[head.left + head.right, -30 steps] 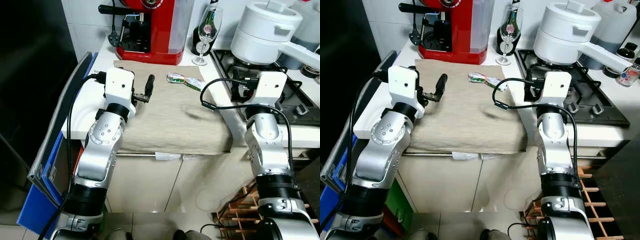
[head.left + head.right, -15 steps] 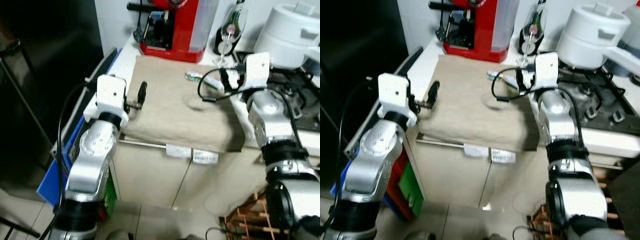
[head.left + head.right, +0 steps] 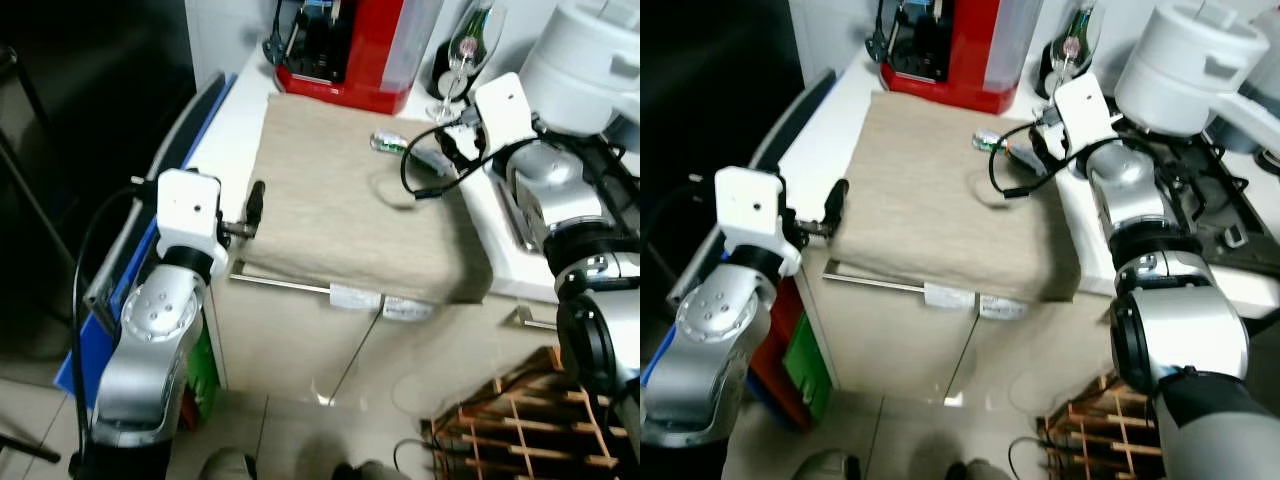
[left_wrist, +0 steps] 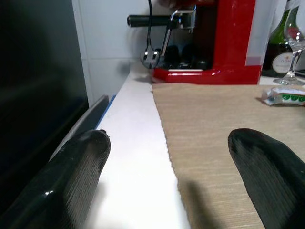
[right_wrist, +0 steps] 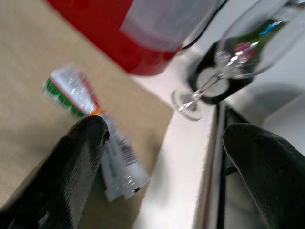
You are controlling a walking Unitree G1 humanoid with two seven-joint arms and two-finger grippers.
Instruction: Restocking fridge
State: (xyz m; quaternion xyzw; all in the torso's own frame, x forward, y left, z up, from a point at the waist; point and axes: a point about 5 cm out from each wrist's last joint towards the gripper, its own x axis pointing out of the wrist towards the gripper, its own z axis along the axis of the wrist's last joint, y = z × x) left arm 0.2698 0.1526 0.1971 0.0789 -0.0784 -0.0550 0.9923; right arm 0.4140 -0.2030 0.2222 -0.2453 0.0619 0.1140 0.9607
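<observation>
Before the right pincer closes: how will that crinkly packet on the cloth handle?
The packet looks like thin shiny film, so probably light, floppy and slippery. It lies flat on the cloth, so it may slide rather than lift. The open right pincer is near the wine glass, which looks top-heavy and tippable.

Matt woven cloth, glossy red machine, seemingly plastic wrapper

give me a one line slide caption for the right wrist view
Open right gripper poised over a green-and-white food packet on the beige cloth, wine glass just beyond.
</observation>
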